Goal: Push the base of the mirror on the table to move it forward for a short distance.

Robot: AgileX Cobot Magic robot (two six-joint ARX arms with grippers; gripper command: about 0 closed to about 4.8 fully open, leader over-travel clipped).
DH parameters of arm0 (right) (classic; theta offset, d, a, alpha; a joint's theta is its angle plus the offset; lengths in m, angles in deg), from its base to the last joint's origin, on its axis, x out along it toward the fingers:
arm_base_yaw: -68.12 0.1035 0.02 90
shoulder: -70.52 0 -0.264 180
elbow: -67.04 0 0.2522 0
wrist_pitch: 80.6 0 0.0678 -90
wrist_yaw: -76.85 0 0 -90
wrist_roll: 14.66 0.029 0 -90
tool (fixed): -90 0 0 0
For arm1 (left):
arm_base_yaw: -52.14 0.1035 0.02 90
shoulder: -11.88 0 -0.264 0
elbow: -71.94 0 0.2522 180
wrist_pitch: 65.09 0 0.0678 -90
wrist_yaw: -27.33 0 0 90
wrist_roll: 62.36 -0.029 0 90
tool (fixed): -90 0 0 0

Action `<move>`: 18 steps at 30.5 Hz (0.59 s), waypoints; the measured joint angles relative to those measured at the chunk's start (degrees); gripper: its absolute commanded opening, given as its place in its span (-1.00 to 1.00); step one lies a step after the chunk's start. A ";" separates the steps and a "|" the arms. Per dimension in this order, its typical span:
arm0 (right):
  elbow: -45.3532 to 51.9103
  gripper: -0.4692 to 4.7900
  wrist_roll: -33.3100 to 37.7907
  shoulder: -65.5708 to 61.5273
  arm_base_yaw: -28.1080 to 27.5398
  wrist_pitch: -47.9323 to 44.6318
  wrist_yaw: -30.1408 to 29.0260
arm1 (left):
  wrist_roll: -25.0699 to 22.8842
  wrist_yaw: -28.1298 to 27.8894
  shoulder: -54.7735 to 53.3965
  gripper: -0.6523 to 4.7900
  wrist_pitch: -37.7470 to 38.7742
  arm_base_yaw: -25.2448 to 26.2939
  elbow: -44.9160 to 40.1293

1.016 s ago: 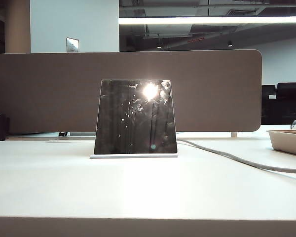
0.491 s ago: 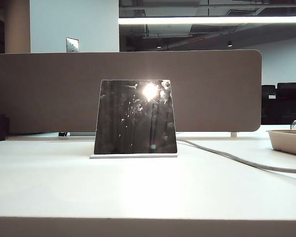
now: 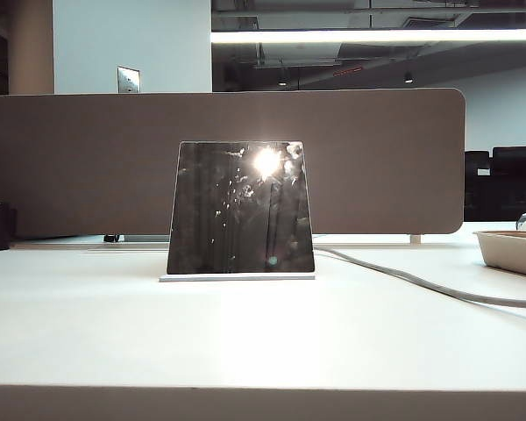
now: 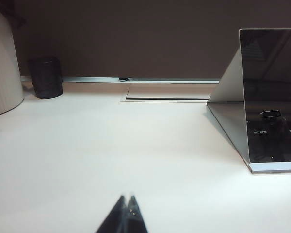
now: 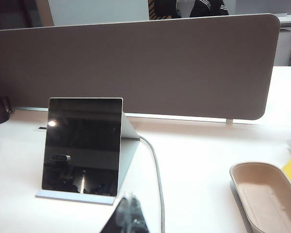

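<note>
1. Nothing has shifted since the earlier exterior frames: the mirror [image 3: 240, 208] stands where it stood, mid-table, tilted back on the base of the mirror [image 3: 238, 277], and no arm shows in that view.
2. Handling, as a judgement: the thin pale slab looks stiff and light, likely to slide easily on the smooth table [image 3: 245, 342]; the dark panel above is glass-like and fragile, so contact belongs low on the slab's edge, not on the panel.
3. Both grippers sit near the table's front side, apart from the mirror. The left gripper [image 4: 127, 206] shows its fingertips together, closed on nothing. The right gripper [image 5: 128, 208] is only partly visible, but it too is closed on nothing.
4. Open tabletop lies on all sides. A grey cable [image 3: 421, 285] trails from behind the mirror toward the right, a shallow tray [image 3: 513, 252] sits well right, and the beige divider [image 3: 88, 167] stands behind.
</note>
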 measured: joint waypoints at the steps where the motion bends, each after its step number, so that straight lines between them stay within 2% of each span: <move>1: 0.00 -0.82 0.00 0.00 0.00 0.22 0.00 | 0.00 -0.02 0.00 -0.76 0.00 0.00 0.00; 6: 0.13 -0.82 -2.51 0.00 -0.94 0.52 -0.20 | 0.00 0.00 0.00 -0.76 0.00 0.00 0.00; 10: 3.21 -0.82 -2.67 0.17 -10.19 0.07 -3.58 | 0.00 0.00 0.00 -0.76 0.00 0.00 0.00; 14: 10.14 -0.82 -2.29 3.02 -22.86 -2.12 -12.81 | 0.00 -0.04 0.00 -0.76 0.00 0.00 0.00; 18: 16.68 -0.82 -2.19 5.77 -31.65 -7.02 -20.48 | 0.00 0.00 0.00 -0.76 -0.02 0.00 0.00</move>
